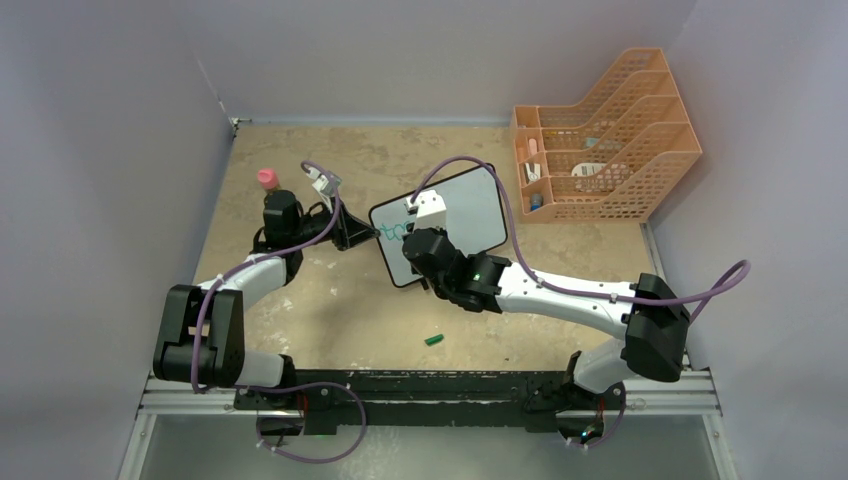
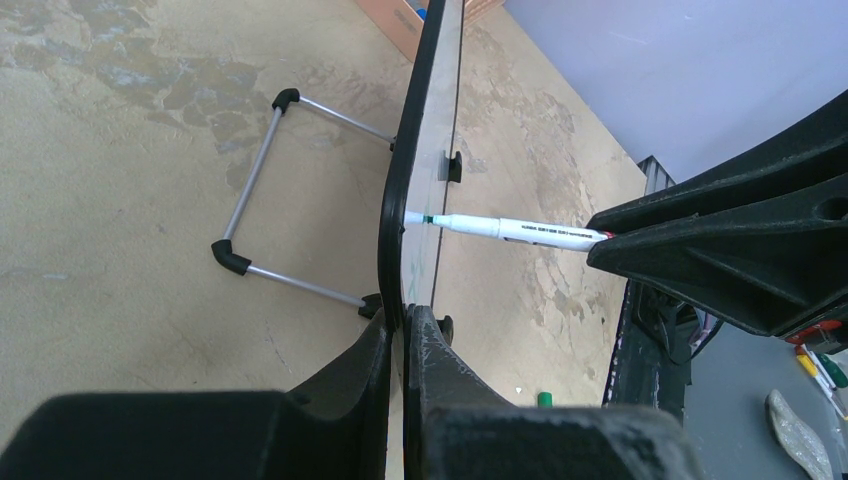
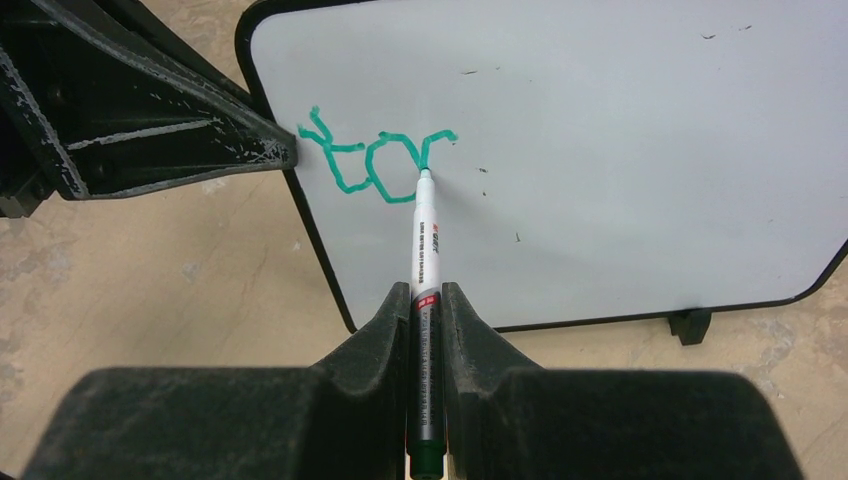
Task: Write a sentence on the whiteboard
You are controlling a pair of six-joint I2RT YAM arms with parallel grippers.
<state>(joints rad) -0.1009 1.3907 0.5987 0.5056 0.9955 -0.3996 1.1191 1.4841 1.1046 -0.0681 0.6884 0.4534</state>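
The whiteboard [image 1: 465, 215] stands tilted in the middle of the table, white with a thin black frame [image 3: 320, 255]. Green letters [image 3: 375, 160] are drawn near its left edge. My left gripper [image 2: 407, 318] is shut on that left edge of the whiteboard [image 2: 430, 150], seen edge-on in the left wrist view. My right gripper [image 3: 426, 292] is shut on a white marker [image 3: 424, 240] whose green tip touches the board at the end of the letters. The same marker [image 2: 520, 230] shows from the side in the left wrist view. In the top view the right gripper [image 1: 420, 232] is over the board's left part.
An orange mesh file rack [image 1: 600, 140] with small items stands at the back right. A bottle with a pink cap [image 1: 267, 180] is behind the left arm. A green marker cap [image 1: 434, 339] lies on the table near the front. The board's metal stand [image 2: 255, 190] rests behind it.
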